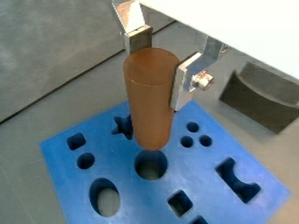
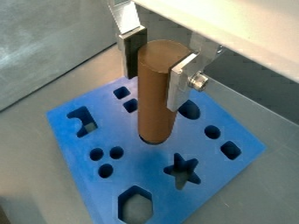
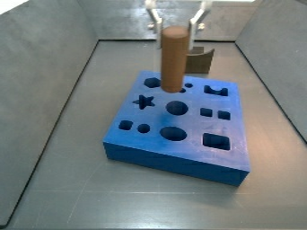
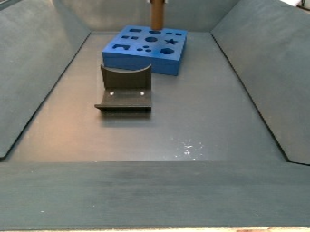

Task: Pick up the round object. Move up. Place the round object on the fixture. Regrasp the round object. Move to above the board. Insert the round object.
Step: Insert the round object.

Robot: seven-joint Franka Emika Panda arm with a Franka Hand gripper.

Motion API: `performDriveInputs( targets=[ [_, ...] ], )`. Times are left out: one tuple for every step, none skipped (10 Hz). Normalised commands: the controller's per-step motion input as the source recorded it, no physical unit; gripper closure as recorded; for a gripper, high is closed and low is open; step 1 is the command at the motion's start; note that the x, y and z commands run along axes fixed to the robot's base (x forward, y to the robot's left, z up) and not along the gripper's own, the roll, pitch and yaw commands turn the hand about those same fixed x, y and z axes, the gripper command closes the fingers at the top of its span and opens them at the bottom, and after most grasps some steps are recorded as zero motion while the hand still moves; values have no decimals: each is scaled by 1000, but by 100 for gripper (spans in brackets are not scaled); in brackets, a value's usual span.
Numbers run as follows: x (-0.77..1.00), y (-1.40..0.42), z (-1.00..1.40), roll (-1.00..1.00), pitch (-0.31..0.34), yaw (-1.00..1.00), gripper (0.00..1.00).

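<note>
My gripper [image 1: 162, 61] is shut on the round object [image 1: 149, 96], a reddish-brown peg held upright by its upper end between the two silver fingers [image 1: 184, 83]. It shows the same in a wrist view [image 2: 156, 63]. The peg hangs over the blue board [image 1: 131, 166], its lower end close above a round hole [image 1: 149, 164]. It has not entered. In a side view the peg [image 3: 175, 58] stands over the board's far middle [image 3: 168, 160]. The dark fixture [image 1: 263, 96] stands empty beside the board.
Grey sloping walls [image 3: 60, 99] close in the floor on both sides. In a side view the fixture [image 4: 125, 86] lies in front of the board [image 4: 140, 62], with bare grey floor [image 4: 182, 136] nearer the camera. The board has star, square, oval and round holes.
</note>
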Motion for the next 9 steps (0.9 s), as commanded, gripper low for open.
performDriveInputs(
  targets=[
    [874,0,-180,-457,-254,-166,100],
    [911,20,-269,-449,-234,-206,100],
    [374,11,0,-163,0,-194,100],
    [329,-3,-66,-97,-166,-183,100],
    [249,-220,-351,-220,-491,-326,100],
    [69,0,-17,0,0,-94,100],
    [-51,117,0,0,0,0,100],
    [-666,0,-17,0,-51,-97,100],
    [-620,0,0,-3,-163,-129,100]
  ],
)
